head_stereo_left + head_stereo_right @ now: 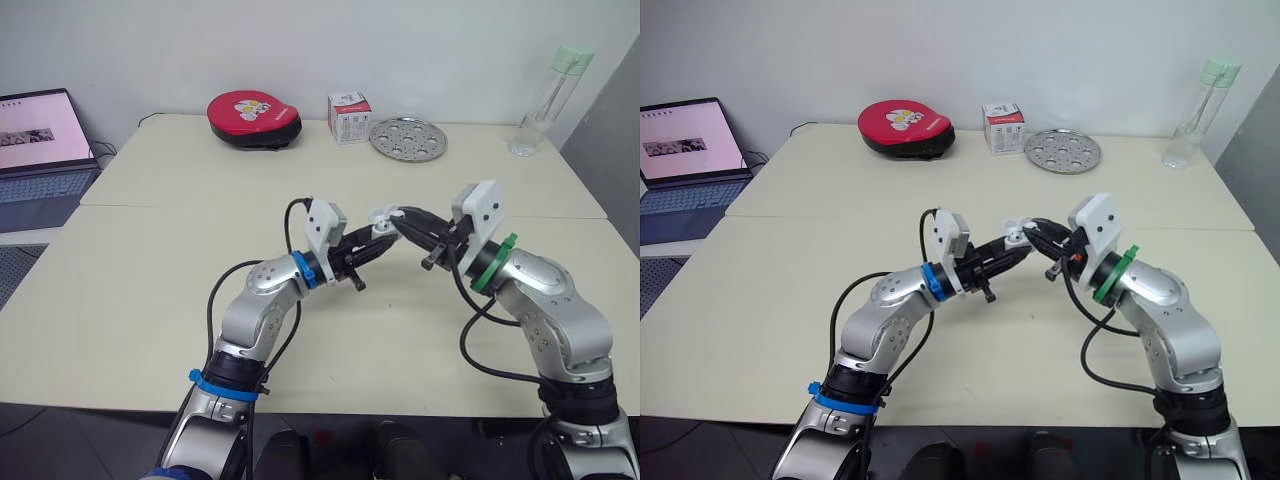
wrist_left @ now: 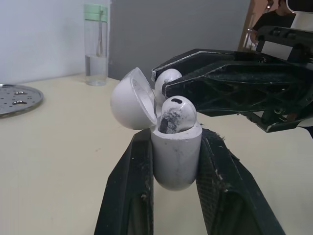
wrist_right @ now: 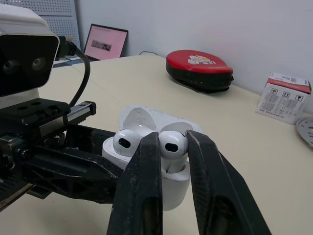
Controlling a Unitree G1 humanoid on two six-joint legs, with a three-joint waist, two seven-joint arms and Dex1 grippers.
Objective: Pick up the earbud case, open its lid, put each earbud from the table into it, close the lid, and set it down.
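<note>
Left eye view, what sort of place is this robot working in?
Most likely an office or lab workroom. Plain pale tables are set together against a bare white wall. An open laptop sits off to the robot's left, and a clear water bottle stands at the far right corner.

The cream table (image 1: 150, 290) bears a red case (image 1: 253, 119) at 11 o'clock, a box (image 1: 349, 117) at 12, a metal disc (image 1: 407, 138) at 1, a bottle (image 1: 545, 100) at 2.

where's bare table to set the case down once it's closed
Bare table runs between the laptop and the left claw, and from the right claw to the table's right edge. The far edge is crowded: red pouch, box, metal plate, bottle.
</note>
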